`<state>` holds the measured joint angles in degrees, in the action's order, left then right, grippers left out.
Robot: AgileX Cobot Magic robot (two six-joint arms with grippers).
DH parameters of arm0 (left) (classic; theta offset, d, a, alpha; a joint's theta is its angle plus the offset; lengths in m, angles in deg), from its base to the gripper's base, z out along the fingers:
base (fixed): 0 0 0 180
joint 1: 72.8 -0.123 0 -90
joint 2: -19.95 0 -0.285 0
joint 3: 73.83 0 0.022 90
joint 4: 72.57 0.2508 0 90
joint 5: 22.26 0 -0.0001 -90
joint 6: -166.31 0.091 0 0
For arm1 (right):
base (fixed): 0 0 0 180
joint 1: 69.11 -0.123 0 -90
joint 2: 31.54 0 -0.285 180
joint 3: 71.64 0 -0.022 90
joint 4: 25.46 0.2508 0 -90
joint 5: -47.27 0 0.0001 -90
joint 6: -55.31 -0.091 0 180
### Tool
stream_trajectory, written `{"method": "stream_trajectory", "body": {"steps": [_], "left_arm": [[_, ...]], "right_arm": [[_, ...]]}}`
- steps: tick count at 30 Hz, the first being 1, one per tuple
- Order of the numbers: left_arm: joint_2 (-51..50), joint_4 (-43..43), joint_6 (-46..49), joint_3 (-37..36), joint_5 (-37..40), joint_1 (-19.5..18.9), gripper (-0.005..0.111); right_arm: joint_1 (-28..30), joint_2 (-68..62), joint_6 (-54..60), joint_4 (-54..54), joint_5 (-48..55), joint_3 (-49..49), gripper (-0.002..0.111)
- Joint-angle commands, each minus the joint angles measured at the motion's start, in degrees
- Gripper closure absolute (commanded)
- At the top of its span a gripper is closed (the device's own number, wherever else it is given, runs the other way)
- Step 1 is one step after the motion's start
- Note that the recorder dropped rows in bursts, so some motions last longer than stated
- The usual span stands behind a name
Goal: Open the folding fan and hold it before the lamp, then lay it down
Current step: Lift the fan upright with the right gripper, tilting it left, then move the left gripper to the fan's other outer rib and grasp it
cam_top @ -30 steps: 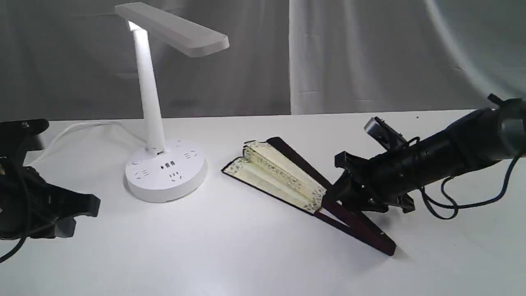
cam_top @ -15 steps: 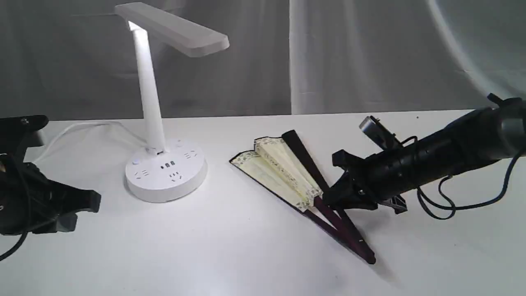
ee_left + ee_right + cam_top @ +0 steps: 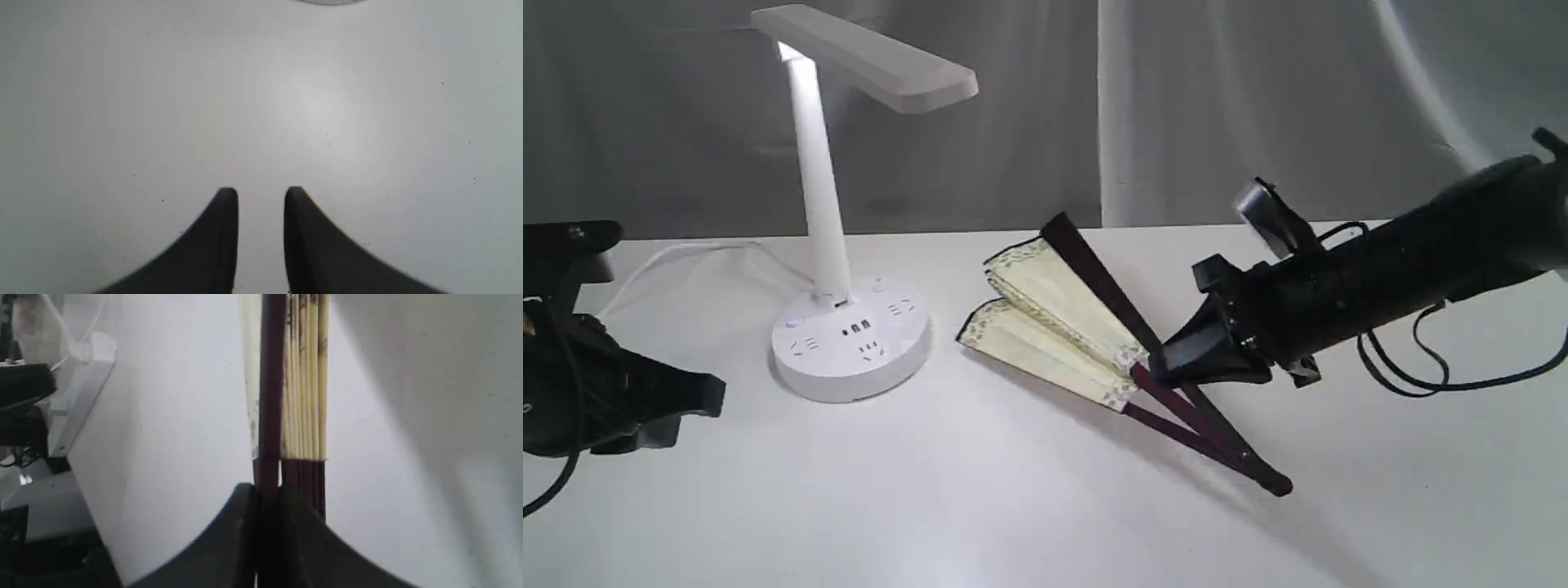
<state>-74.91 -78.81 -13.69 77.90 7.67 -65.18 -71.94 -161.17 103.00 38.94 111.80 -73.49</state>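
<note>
The right gripper has clamped the fan by one guard and raised it — opening underway (left gripper idle, slightly parted).

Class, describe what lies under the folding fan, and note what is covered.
Only white table and the fan's shadow show under the tilted folding fan. The table directly beneath its paper is covered from view.

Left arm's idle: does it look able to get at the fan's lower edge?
Likely yes, by the near side. The lamp stands about between the open, empty left gripper and the fan, but the table in front of it is bare. The right gripper clamps only the upper rib.
</note>
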Motion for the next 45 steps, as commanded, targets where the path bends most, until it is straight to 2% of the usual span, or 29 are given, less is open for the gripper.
{"method": "stream_trajectory", "body": {"steps": [1,13,25,30,37,41,45], "left_arm": [[0.2,-0.6,0.5,0.3,-1.1,0.3,0.086],[0.9,-3.6,5.8,0.3,-1.1,0.6,0.086],[8.5,-1.6,6.9,-0.2,-2.6,8.7,0.086],[13.5,-1.9,6.9,-4.8,-11.0,12.1,0.086],[21.5,-2.3,5.9,-16.4,-33.1,14.6,0.086],[23.3,-2.3,-0.6,-24.1,-48.4,14.6,0.086],[22.4,-1.6,-12.2,-30.3,-62.7,14.6,0.086]], "right_arm": [[0.0,3.2,2.2,2.9,4.4,1.3,0.108],[0.0,11.0,9.6,13.5,5.4,12.4,0.108],[0.0,15.6,13.9,14.7,5.4,19.8,0.108],[0.0,17.0,15.5,16.0,5.4,22.3,0.108],[0.0,17.0,16.3,17.2,5.4,23.0,0.108],[0.0,17.0,16.5,17.2,5.4,23.0,0.108],[0.0,16.9,16.8,17.2,5.4,23.0,0.108]]}}
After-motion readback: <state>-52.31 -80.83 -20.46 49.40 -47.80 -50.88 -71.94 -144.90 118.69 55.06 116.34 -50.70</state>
